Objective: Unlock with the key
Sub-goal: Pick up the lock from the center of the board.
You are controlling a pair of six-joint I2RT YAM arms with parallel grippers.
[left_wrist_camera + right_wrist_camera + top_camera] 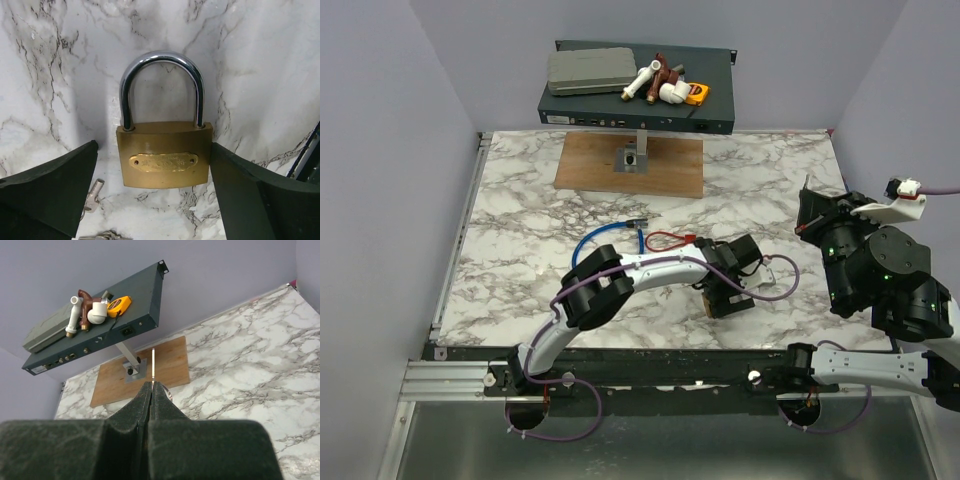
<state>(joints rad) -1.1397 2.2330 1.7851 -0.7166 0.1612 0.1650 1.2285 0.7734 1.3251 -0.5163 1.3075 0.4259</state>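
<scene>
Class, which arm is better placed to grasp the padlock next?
Left. The left gripper, open, straddles the padlock, a finger on each side of its brass body. The right gripper is shut and raised off to the right, well away.

Toward the far edge of the white grey-veined marble tabletop [520, 200], a flat brown wooden board [590, 165] with a small grey metal bracket [630, 160] at its middle. Raised above the board's far edge on a thin silver post [642, 140], a long dark teal metal rack box [720, 85] carrying a flat grey case [588, 70], white pipe fittings [645, 80], a brown pipe fitting [665, 68] and a yellow tape measure [698, 95]. Nearer than the board, a curled blue cable [605, 235].
</scene>
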